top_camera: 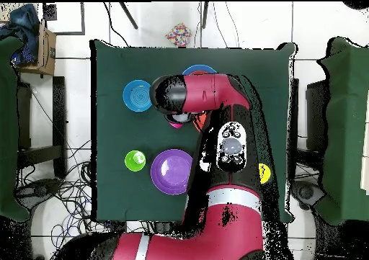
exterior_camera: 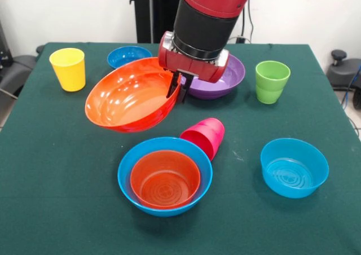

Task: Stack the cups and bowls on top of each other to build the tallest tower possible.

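small orange bowl (exterior_camera: 165,179) nested in large light-blue bowl (exterior_camera: 164,175), front-centre of worktop (exterior_camera: 51,170) | pincer (exterior_camera: 177,89) pinches rim of tilted, lifted large orange bowl (exterior_camera: 131,95) | tower barely begun; cups, other bowls loose

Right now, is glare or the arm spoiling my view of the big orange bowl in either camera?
Front view: large orange bowl clear, held tilted off the cloth by the gripper, with only soft highlights on its inside. Overhead view: the arm covers nearly all of it, leaving only an orange sliver.

A dark green surface (exterior_camera: 51,181) holds scattered bowls, upright yellow (exterior_camera: 68,69) and green cups (exterior_camera: 271,81), and a tipped pink cup (exterior_camera: 205,136).
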Robot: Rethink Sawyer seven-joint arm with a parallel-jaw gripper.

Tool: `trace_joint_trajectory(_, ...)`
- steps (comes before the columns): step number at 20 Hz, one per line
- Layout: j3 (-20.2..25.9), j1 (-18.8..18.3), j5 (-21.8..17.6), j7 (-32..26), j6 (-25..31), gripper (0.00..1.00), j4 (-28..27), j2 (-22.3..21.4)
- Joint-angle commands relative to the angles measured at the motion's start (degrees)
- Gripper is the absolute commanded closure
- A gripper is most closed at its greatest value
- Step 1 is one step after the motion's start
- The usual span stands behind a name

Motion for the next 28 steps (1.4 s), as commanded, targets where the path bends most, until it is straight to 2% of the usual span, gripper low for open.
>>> trace_joint_trajectory(1,6.75,0.76,0.92,-4.81,6.41,1.00,-3.84,0.02)
trace_joint_trajectory(14,7.31,1.82,0.94,-1.81,5.29,1.00,-10.22,4.12)
trace_joint_trajectory(19,4.84,4.40,-2.23,-3.14,10.52,1.00,-14.93,6.17)
trace_joint_trajectory(28,0.97,7.73,-5.25,-3.26,11.70,1.00,-18.57,8.89)
